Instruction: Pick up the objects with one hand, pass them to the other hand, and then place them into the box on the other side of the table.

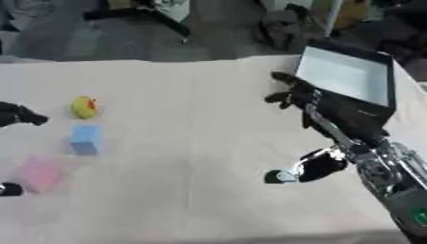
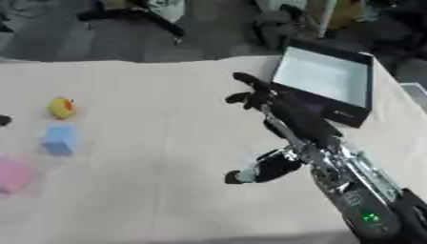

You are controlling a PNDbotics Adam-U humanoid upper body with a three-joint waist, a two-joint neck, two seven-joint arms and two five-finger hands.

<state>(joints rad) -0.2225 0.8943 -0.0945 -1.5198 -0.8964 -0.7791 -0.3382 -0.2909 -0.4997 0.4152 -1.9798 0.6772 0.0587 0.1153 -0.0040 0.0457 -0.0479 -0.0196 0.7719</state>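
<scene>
Three objects lie on the left of the cloth-covered table: a small yellow toy (image 1: 83,106), a blue cube (image 1: 85,139) just in front of it, and a pink block (image 1: 38,174) nearest the front. Only dark fingertips of my left hand (image 1: 18,115) show at the left edge, spread apart and holding nothing; one tip is left of the yellow toy, another beside the pink block. My right hand (image 1: 321,119) is raised over the table's right side. Its fingers are straight and empty, and their tips reach the near left corner of the black box (image 1: 367,112).
The black box has a white inside (image 2: 321,76) and stands at the far right of the table, tilted to its edge. Beige cloth (image 1: 192,157) covers the wide middle of the table. Beyond the far edge are a dark floor and chair legs.
</scene>
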